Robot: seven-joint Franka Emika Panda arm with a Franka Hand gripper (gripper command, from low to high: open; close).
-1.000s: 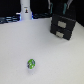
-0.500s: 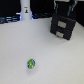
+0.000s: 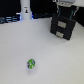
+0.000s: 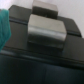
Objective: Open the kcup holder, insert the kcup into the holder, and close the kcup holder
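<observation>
Exterior view, left to right.

Item 1: white upright post [image 3: 25, 10], at the far edge of the table [image 3: 15, 47], left of centre. Not part of the task.

Item 2: the kcup [image 3: 31, 64], small green pod with pale patches, alone on the bare white table toward the near edge, a little left of centre. It lies well apart from every other item. Not held; nothing touches it.

Item 3: the kcup holder [image 3: 64, 28], black boxy unit at the far right of the table, two stacked drawer fronts facing the near left. Both fronts sit flush, so the drawers read as closed; the opening step is judged not yet done.

Item 4: the gripper [image 3: 67, 6], white-and-grey block directly above the kcup holder at the top right. Whether it touches the holder cannot be told. Jaw spacing cannot be told in either view.

Wrist view: dark flat surfaces with two raised grey blocks [image 4: 46, 29] fill the frame, blurred and very close; likely the kcup holder [image 4: 30, 65] seen from just above. One blurred teal fingertip can be made out at the left edge.

Governing relation: the gripper stands over the holder's top rear, whereas the drawer fronts face toward the near left. Reaching a handle would, by judgement, call for moving forward and down to that face. The kcup lies far off diagonally, toward the near left.
</observation>
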